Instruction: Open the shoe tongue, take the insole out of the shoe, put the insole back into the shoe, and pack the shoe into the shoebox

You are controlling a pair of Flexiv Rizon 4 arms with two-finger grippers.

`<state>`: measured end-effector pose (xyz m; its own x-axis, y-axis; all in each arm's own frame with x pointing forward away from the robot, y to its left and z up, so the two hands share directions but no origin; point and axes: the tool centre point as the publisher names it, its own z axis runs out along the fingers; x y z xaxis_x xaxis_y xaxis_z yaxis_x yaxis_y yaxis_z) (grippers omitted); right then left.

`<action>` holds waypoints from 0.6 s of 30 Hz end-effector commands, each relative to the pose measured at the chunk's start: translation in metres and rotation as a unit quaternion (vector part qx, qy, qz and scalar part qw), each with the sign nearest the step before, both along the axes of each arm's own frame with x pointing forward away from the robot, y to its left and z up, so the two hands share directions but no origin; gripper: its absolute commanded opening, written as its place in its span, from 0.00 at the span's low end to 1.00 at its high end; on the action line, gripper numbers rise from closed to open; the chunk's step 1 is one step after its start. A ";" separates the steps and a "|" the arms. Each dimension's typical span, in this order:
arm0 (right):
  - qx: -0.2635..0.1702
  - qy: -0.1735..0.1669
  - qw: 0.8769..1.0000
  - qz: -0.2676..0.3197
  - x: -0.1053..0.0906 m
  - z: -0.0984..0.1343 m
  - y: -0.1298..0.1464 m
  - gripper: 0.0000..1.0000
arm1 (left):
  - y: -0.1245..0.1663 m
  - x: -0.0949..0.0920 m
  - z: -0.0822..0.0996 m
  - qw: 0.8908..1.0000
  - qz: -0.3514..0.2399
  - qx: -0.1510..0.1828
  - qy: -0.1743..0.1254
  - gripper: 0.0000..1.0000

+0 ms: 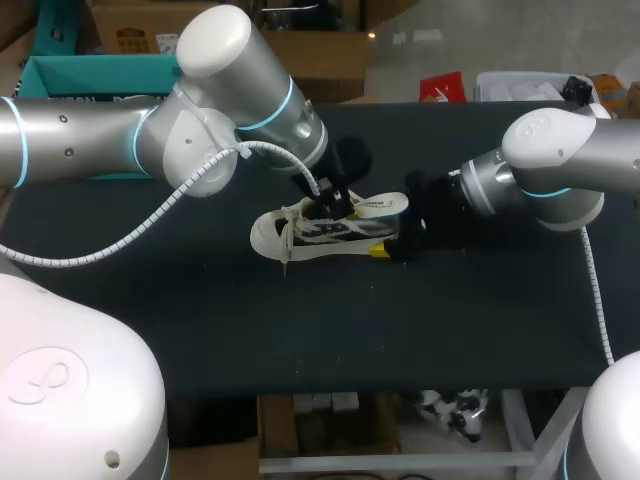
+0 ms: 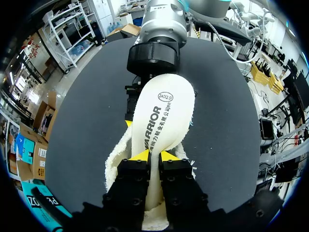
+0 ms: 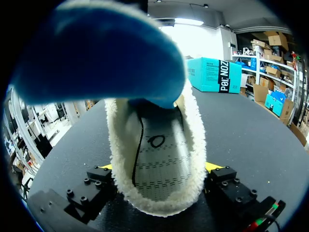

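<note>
Stands about midway, by the look of it. Pinches the insole [image 2: 161, 116] between the yellow tips of the left gripper [image 2: 154, 157], broad printed end reaching out ahead of it (toward the other arm's wrist). Clamps the shoe [image 1: 300, 232] at the heel with the right gripper [image 3: 159, 166], one finger pressed against each fleecy side, shoe resting on the surface [image 1: 200, 320]. Shows, just ahead of that gripper, the shoe's grey inner floor lying bare, and above it, apart from it, the insole's blue underside. Points to a tongue already opened and an insole lifted clear of the heel bed at least; cannot tell whether the insole's far end sits in the toe. Cannot tell either whether this is the close of taking out or the start of putting back (nothing here settles it). Leaves, in either case, seating the insole flat inside and then packing the shoe. Places the teal box [image 3: 215, 72] (likely the shoebox) far ahead of the right gripper, well past the shoe, with nothing of the packing begun.
</note>
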<state>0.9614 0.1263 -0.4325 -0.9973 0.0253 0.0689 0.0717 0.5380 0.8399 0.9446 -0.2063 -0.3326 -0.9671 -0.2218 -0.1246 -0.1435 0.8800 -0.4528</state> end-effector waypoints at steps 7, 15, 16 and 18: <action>0.000 0.000 1.000 0.000 0.000 -0.007 0.002 0.00 | -0.008 -0.006 0.004 1.000 0.008 -0.001 -0.022 0.55; 0.000 0.000 1.000 0.000 0.000 -0.007 0.002 0.00 | -0.003 -0.019 0.004 0.999 0.022 0.000 -0.050 0.51; 0.000 0.000 1.000 0.000 0.000 -0.007 0.002 0.00 | -0.003 -0.022 0.003 0.998 0.025 0.001 -0.056 0.49; 0.000 0.000 1.000 0.000 0.000 -0.007 0.002 0.00 | -0.005 -0.027 0.003 0.996 0.040 0.004 -0.076 0.48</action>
